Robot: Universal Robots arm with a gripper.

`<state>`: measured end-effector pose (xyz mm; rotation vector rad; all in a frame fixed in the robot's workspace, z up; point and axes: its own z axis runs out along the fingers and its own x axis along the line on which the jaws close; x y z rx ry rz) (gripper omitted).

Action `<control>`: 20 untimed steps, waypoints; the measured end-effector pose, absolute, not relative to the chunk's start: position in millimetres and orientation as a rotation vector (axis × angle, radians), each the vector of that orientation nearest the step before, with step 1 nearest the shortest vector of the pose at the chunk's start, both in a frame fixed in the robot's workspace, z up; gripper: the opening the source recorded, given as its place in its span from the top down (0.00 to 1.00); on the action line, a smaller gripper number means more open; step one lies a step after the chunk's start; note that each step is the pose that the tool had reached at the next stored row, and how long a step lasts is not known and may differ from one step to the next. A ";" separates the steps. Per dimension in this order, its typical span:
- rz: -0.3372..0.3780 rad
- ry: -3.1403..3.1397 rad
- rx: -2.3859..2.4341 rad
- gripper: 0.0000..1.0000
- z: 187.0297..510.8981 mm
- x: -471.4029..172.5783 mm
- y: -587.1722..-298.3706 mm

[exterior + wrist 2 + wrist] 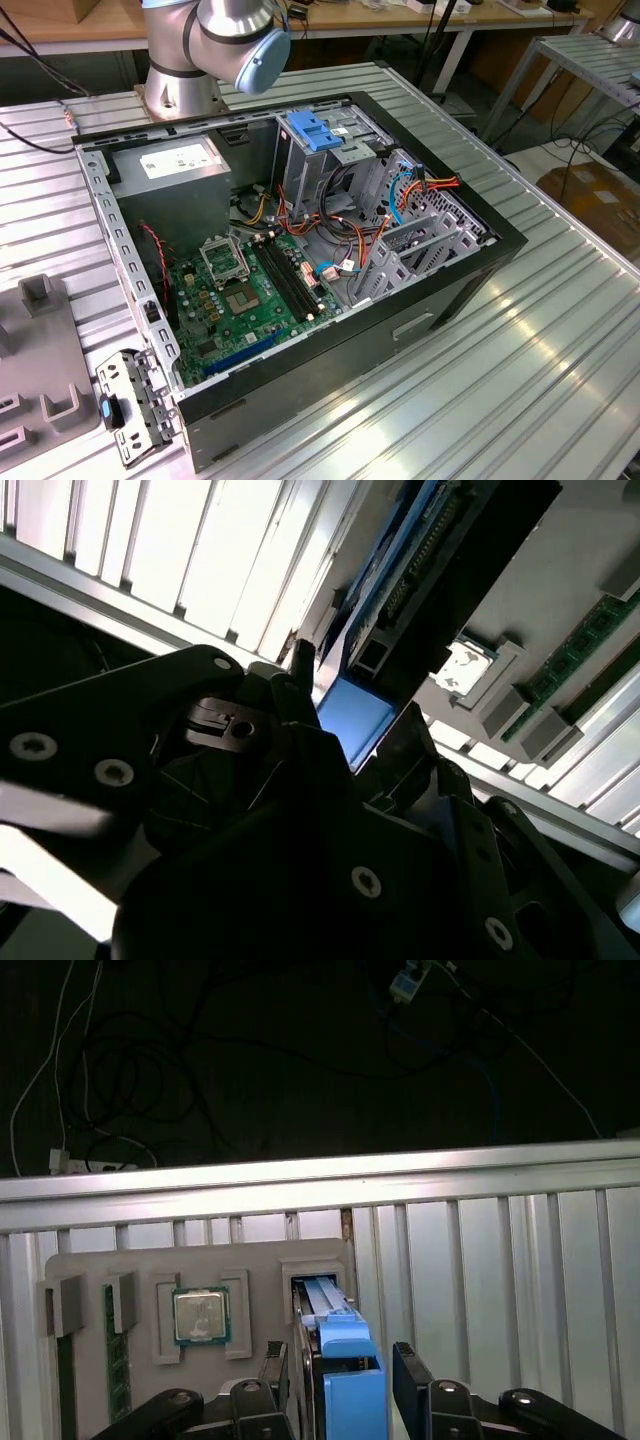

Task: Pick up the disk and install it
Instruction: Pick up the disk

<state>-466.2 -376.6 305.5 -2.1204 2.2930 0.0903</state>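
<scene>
Straddling the disk (350, 1400), upright in its grey holder (140, 1260) slot, the jaws sit spread, slim gaps beside it.

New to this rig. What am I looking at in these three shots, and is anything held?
One robot arm stands on a ribbed metal table. The exterior view, from a camera off the arm, shows an open computer case on that table. Both wrist views come from cameras riding on the arm, looking past its pincer. In the first wrist view a grey tray holds a processor chip, memory sticks and, standing in a slot, the disk with its blue rail. The pincer straddles the disk; whether it is clamped I cannot tell.
</scene>
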 end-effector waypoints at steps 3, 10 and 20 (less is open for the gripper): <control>0.090 2.293 -2.120 0.55 305.3 -466.2 -376.6; 0.085 2.295 -2.122 0.55 305.3 -466.2 -376.5; 0.082 2.296 -2.123 0.55 302.0 -466.0 -376.6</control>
